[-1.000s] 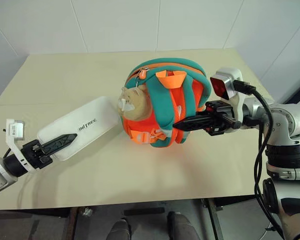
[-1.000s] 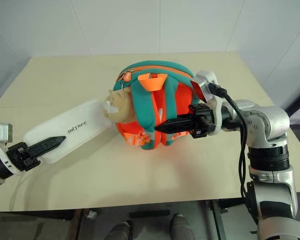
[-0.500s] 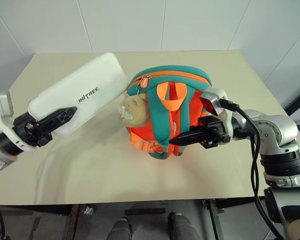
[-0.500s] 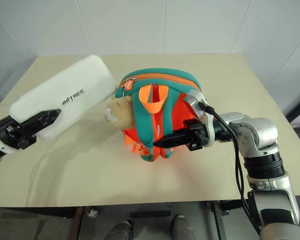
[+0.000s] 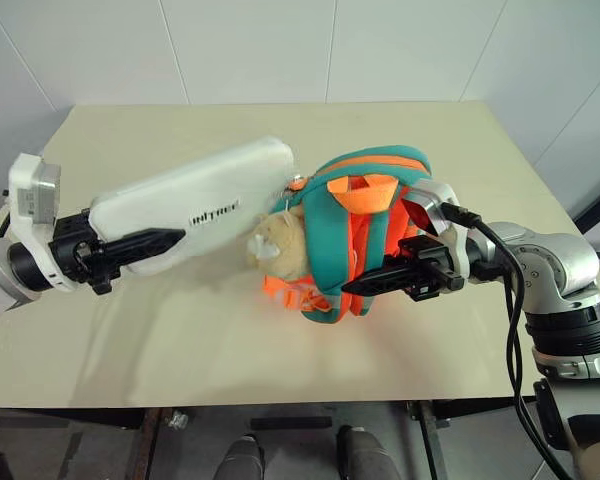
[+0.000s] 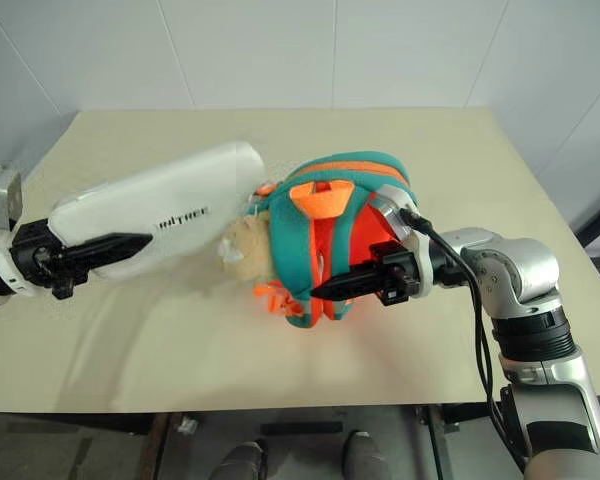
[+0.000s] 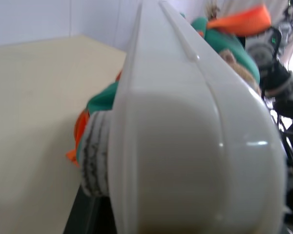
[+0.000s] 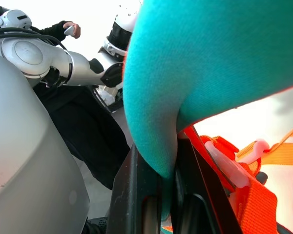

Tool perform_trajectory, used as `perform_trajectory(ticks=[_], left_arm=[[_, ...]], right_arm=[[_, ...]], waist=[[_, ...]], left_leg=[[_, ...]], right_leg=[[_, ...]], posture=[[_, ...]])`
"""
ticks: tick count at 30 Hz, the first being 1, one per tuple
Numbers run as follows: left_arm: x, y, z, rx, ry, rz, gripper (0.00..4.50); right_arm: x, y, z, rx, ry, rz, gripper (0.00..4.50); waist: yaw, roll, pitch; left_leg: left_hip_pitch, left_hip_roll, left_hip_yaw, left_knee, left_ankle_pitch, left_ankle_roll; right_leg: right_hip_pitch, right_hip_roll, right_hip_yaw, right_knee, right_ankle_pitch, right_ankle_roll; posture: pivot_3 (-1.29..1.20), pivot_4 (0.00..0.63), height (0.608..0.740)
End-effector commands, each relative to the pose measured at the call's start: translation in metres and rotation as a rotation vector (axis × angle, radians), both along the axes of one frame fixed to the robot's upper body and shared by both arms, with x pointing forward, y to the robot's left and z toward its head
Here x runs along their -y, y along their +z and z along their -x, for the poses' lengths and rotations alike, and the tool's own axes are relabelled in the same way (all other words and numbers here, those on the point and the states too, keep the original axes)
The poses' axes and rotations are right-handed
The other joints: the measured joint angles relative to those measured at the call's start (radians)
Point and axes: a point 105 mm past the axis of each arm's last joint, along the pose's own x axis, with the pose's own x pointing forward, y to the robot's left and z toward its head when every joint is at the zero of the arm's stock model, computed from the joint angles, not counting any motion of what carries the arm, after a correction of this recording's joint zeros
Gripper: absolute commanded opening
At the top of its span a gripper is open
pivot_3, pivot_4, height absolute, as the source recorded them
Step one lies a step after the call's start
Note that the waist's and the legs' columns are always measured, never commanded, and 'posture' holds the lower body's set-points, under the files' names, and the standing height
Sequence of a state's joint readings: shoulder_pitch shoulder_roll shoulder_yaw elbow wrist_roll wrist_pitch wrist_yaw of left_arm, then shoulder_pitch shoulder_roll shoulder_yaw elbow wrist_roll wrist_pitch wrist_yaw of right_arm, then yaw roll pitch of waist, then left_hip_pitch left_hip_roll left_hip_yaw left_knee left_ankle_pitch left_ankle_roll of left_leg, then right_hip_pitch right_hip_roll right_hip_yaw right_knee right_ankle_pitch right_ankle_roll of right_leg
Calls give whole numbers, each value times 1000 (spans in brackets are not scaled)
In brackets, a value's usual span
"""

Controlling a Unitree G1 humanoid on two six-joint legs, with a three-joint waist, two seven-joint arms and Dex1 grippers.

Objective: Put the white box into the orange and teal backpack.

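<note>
We see the white box (image 5: 195,195) as smooth, slightly glossy plastic. The orange and teal backpack (image 5: 365,225) looks like soft matt cloth, its tan charm (image 5: 280,243) plush and fuzzy. The table (image 5: 210,340) is smooth, matt beige.

- Beige table (image 5: 460,135) with matte top, set against a white tiled wall (image 5: 250,45)
- Orange and teal backpack (image 5: 355,235) resting on the middle of the tabletop, tan plush charm (image 5: 280,240) on its left side, just above the surface
- Dark frame bars visible below the near edge
</note>
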State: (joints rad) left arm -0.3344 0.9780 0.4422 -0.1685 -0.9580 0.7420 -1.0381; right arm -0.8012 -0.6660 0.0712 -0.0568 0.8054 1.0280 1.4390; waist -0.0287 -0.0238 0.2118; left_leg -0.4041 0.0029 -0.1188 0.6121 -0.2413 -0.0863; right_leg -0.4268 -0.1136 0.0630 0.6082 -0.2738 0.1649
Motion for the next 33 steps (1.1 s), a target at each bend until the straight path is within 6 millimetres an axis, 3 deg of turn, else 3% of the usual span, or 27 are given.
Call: perform_trajectory(ticks=[1,4,7,10,12,25,28,33], left_arm=[[-9,-6,-6,27,18,-110,1363],[-24,-1,-14,109,63,-180,1363],[-37,17,-22,183,109,-169,1363],[-40,39,-21,218,106,-98,1363],[-38,44,-15,207,75,-77,1363],[-23,21,6,94,-33,-112,1363],[-22,14,-2,109,-31,-179,1363],[-12,6,-39,193,-8,-315,1363]], right_arm=[[0,9,5,53,16,-24,21],[-1,9,4,54,7,-25,21],[0,8,2,52,-6,-26,21],[0,7,0,49,-17,-26,21],[-1,6,-1,48,-20,-25,21],[-5,6,-5,45,-17,-27,21],[-5,7,-5,44,-17,-26,21],[-7,7,-5,47,-13,-30,21]], waist=[[0,0,0],[-1,0,0],[-2,0,0],[-3,0,0],[-4,0,0],[-7,0,0],[-6,0,0],[1,0,0]], left_leg=[[0,0,0,0,0,0],[0,0,0,0,0,0],[1,0,0,0,1,0],[0,0,0,0,1,0],[0,0,0,0,1,1],[0,0,0,0,0,1],[0,0,0,1,0,1],[0,0,0,1,1,1]], right_leg=[[0,0,0,0,0,0],[0,0,0,1,0,0],[0,0,0,2,0,0],[-1,0,0,2,0,0],[-1,0,0,2,0,0],[-1,0,0,3,0,1],[-1,0,0,3,0,1],[0,0,0,4,0,1]], posture=[[0,150,740],[0,150,740],[0,150,740],[0,150,740],[0,150,740],[0,150,740],[0,150,740],[0,150,740]])
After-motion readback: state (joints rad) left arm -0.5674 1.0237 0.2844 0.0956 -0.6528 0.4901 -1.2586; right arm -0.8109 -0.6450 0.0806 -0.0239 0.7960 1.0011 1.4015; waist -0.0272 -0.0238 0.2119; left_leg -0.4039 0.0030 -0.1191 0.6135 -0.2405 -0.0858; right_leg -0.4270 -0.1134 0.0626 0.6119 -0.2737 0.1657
